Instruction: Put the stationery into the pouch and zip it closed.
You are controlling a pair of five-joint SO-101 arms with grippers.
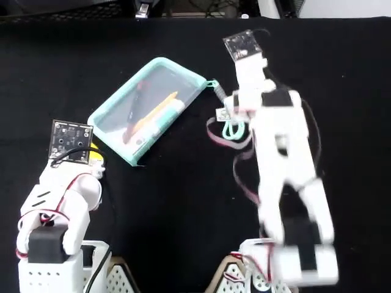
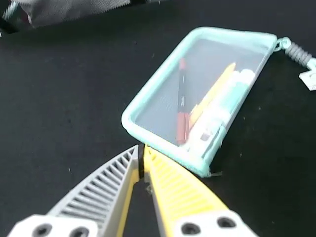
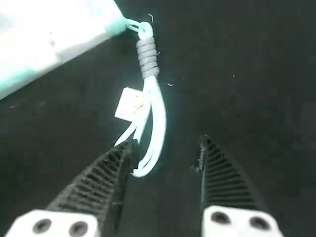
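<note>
One white tag (image 3: 129,103) on pouch (image 2: 153,106) cord (image 3: 147,57), print unreadable; L jaws clenched near pouch, R jaws part open at cord.

On the black table (image 1: 183,201) the pouch (image 2: 168,149) is mint-edged with a clear greyish face, the pen (image 2: 181,106) red, the pencil (image 2: 216,91) yellow, the stick (image 2: 232,94) white and green, the cord (image 3: 153,123) mint with grey wrapping, the tag (image 3: 129,104) white, the left gripper (image 2: 142,153) ribbed grey and yellow, the right gripper (image 3: 165,148) ribbed black.
</note>
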